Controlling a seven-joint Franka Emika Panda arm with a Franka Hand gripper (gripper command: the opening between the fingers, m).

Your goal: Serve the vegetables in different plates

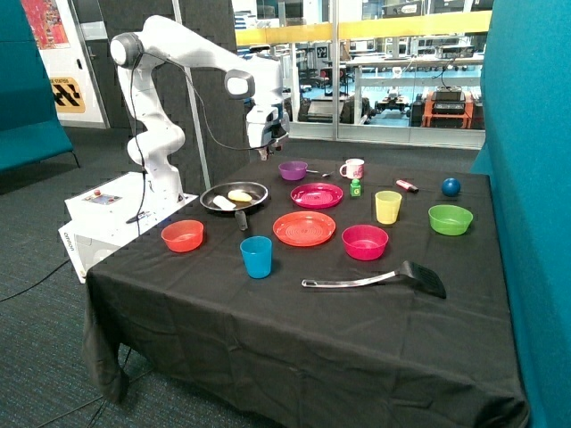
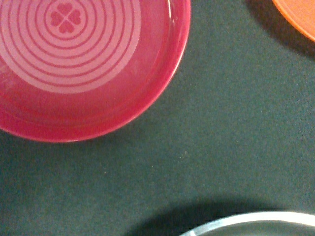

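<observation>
A yellow elongated vegetable (image 1: 239, 195) and a whitish chunk (image 1: 223, 203) lie in the black frying pan (image 1: 234, 197). The magenta plate (image 1: 317, 195) sits beside the pan, and the orange-red plate (image 1: 304, 228) sits in front of it; both are bare. My gripper (image 1: 266, 150) hangs above the cloth between the pan and the purple bowl (image 1: 293, 169). The wrist view shows the magenta plate (image 2: 74, 64), a corner of the orange-red plate (image 2: 300, 19) and the pan's rim (image 2: 256, 219), with no fingers in it.
On the black cloth stand a red bowl (image 1: 183, 235), blue cup (image 1: 256, 257), pink bowl (image 1: 365, 242), yellow cup (image 1: 388, 207), green bowl (image 1: 451, 219), mug (image 1: 353, 168), blue ball (image 1: 451, 186) and a spatula (image 1: 384, 278) near the front.
</observation>
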